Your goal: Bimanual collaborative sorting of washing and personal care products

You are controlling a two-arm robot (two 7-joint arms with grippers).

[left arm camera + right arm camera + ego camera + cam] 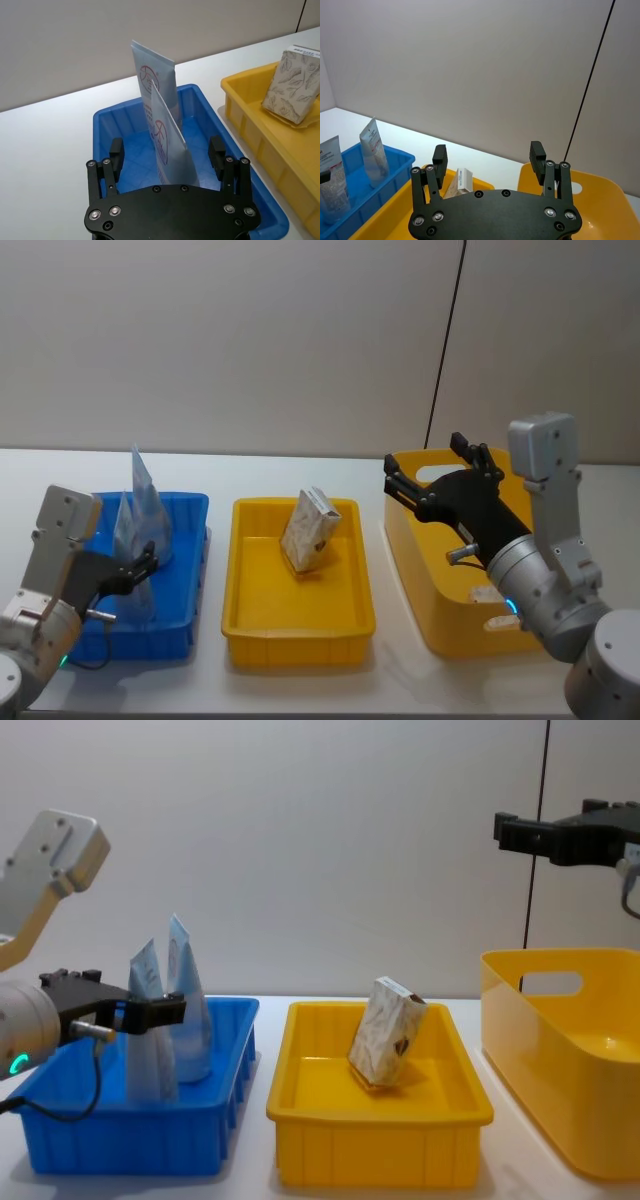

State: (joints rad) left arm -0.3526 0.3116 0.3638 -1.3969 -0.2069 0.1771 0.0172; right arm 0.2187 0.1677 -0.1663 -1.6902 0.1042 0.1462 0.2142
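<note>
Two pale-blue squeeze tubes stand upright in the blue tray [188, 504], crimped ends up: a rear tube [152, 80] and a nearer tube [172, 160]. My left gripper [166, 150] is open, and the nearer tube rises between its fingers without touching them. The same gripper [142, 565] hangs over the tray's front half. A beige marbled pack [310, 528] leans tilted in the yellow tray [300, 625]. My right gripper [432, 462] is open and holds nothing, raised above the large yellow bin [420, 590].
The three containers stand in a row on the white table [215, 680]: blue tray left, yellow tray middle, handled bin right. A black cable [445, 340] runs down the wall behind the bin. Pale items [487, 593] lie in the bin.
</note>
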